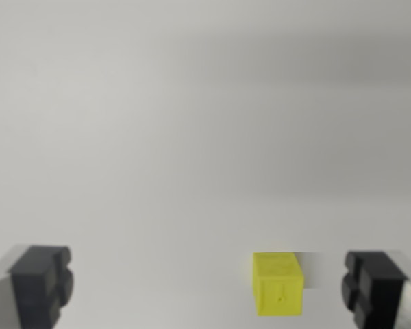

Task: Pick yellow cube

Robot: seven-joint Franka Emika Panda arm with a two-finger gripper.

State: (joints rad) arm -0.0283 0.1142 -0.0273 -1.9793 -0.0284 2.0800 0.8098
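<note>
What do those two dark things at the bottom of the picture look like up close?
They are the gripper's fingertips: two blocky, matte black pads with notched, stepped edges, each mounted on a pale grey metal finger. No cables or markings show.

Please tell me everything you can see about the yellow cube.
The cube is small, bright yellow and matte, probably plastic, with a tiny dark mark on its near face. It sits flat on the plain white surface, low in the wrist view, between the open gripper fingers but nearer the right one. Nothing touches it except the surface.
</note>
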